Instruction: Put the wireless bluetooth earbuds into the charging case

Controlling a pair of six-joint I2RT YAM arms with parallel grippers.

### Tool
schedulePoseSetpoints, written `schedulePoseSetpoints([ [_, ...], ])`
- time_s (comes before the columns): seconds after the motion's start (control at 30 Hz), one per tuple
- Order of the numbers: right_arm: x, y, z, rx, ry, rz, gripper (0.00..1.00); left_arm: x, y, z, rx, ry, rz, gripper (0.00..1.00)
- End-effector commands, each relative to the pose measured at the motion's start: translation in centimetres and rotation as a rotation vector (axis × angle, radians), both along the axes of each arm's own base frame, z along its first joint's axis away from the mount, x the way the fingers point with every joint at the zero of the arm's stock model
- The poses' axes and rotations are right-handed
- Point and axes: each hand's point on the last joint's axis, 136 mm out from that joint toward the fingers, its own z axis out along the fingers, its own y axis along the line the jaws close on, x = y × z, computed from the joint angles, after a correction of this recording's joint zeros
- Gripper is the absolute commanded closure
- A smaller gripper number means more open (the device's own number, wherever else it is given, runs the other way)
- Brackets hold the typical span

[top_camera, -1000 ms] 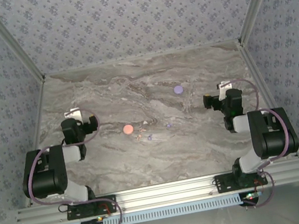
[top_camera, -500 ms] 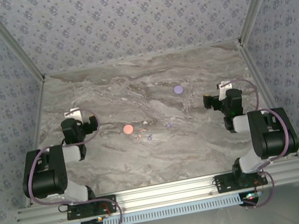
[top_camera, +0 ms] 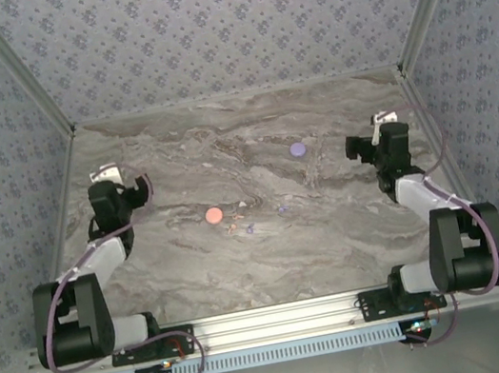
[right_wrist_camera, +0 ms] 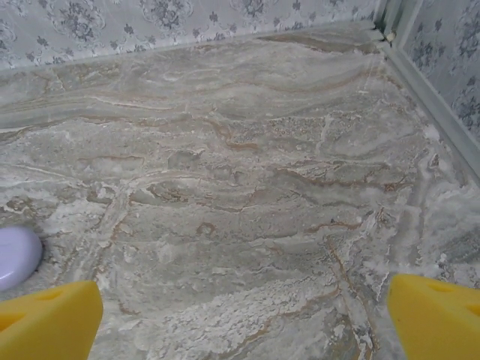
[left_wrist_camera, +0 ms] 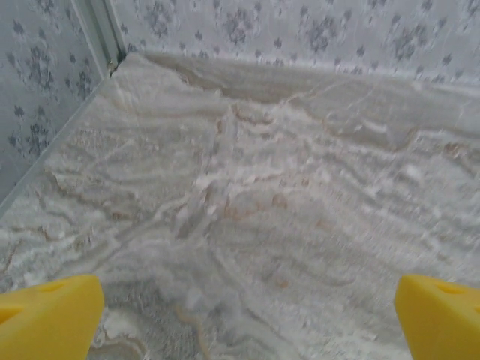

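Lab test cell: 2 arms bolted to aluminium rail point(top_camera: 282, 316), marble-look table point(top_camera: 261, 252), wallpapered walls point(top_camera: 221, 27).

Tiny earbuds point(top_camera: 249, 229) lie loose beside salmon-pink case point(top_camera: 214, 215).

The left arm point(top_camera: 102, 256) is stretched forward along the left edge of the table point(top_camera: 245, 269), the right arm point(top_camera: 421, 190) along its right edge. The left gripper point(left_wrist_camera: 241, 319) and right gripper point(right_wrist_camera: 244, 319) are held wide open above the table.

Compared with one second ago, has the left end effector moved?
Yes. The left end effector went toward the far wall and left, away from the unmoved salmon-pink disc.
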Motion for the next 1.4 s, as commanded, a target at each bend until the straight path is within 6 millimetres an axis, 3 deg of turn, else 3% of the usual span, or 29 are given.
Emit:
schedulePoseSetpoints([
  [0.0,-1.2,1.4,-1.7,0.075,0.174,0.024,0.00,-0.4,-0.9,0.4,-0.102,0.120,-0.011,0.01],
  [0.17,0.1,4.2,-1.5,0.179,0.296,0.113,0.00,-0.3,-3.3,2.3,-0.168,0.174,-0.052,0.01],
  [0.33,1.4,7.7,-2.0,0.239,0.402,0.223,0.00,-0.8,-6.3,2.9,-0.234,0.276,-0.137,0.01],
  [0.63,3.6,13.2,-5.2,0.237,0.593,0.326,0.03,-2.1,-9.5,3.2,-0.322,0.346,-0.210,0.01],
  [0.83,5.2,14.3,-7.1,0.174,0.647,0.289,0.14,-2.2,-10.2,3.8,-0.366,0.351,-0.225,0.01],
  [1.03,6.9,15.7,-8.4,0.118,0.667,0.295,0.16,-2.1,-10.2,4.0,-0.365,0.360,-0.225,0.01],
  [1.37,8.1,16.9,-10.0,0.043,0.738,0.287,0.25,-2.3,-10.1,3.4,-0.363,0.397,-0.214,0.01],
])
